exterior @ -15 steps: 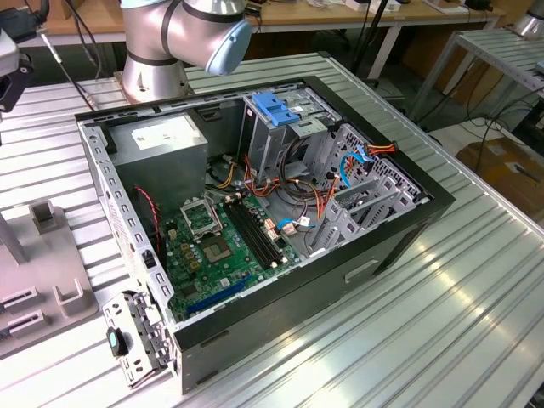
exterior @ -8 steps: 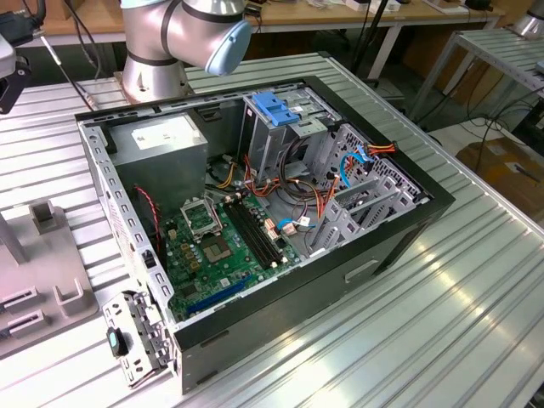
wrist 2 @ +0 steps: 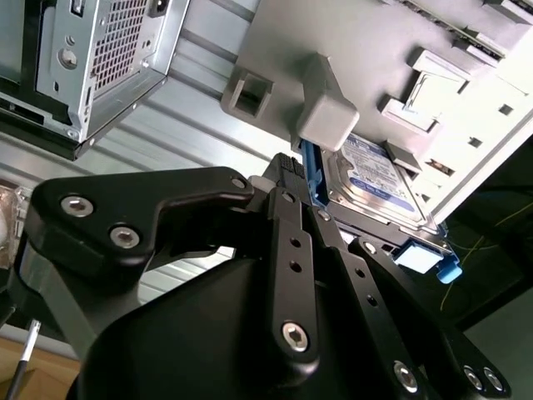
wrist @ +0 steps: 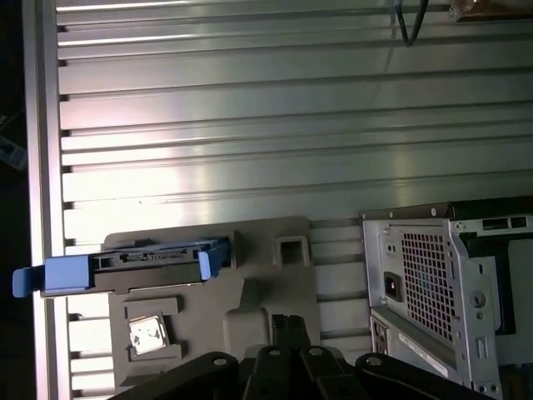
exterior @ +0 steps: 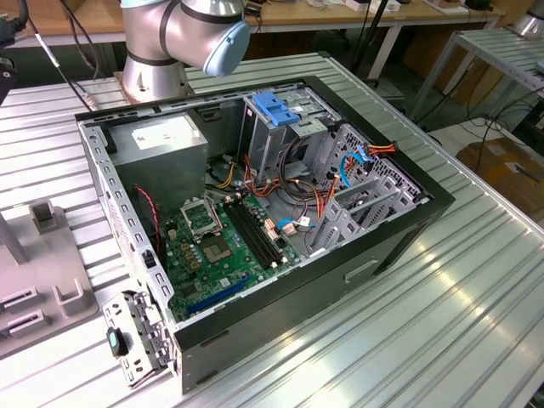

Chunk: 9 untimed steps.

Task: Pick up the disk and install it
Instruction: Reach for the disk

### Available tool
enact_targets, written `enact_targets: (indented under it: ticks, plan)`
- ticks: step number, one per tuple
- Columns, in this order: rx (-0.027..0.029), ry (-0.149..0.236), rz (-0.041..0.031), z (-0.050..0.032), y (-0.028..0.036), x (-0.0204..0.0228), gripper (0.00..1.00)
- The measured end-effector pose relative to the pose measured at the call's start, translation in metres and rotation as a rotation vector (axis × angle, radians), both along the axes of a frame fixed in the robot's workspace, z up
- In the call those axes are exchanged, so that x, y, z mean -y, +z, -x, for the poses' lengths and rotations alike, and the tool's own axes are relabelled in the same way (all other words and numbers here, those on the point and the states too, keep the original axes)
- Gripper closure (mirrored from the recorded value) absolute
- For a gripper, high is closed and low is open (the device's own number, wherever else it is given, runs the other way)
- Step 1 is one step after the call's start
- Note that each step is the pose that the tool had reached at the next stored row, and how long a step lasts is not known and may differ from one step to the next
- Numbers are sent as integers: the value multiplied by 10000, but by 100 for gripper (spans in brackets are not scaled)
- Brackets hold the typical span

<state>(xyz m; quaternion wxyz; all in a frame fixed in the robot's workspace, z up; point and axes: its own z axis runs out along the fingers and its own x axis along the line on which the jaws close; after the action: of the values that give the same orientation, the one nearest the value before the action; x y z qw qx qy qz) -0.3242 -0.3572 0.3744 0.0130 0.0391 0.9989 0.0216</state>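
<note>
Hovering near the hard disk (wrist 2: pixel 375 179) in its fixture (wrist: pixel 258 292), the gripper (wrist: pixel 289 321) was closed, empty; pickup pending. Grasping likely required parted jaws.

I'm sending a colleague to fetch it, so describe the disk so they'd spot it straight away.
Find the slatted metal table beside the computer case; a grey fixture lies on it. The disk sits in that fixture, a flat silver-grey drive. Its blue side rails and blue-and-white label set it apart from the small silver square part nearby.
</note>
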Motion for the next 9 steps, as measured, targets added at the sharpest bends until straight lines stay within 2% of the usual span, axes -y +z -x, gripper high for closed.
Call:
enact_targets:
  ticks: [9]
  plan:
    - [2, -1, -2, 155, -26, -74, 89]
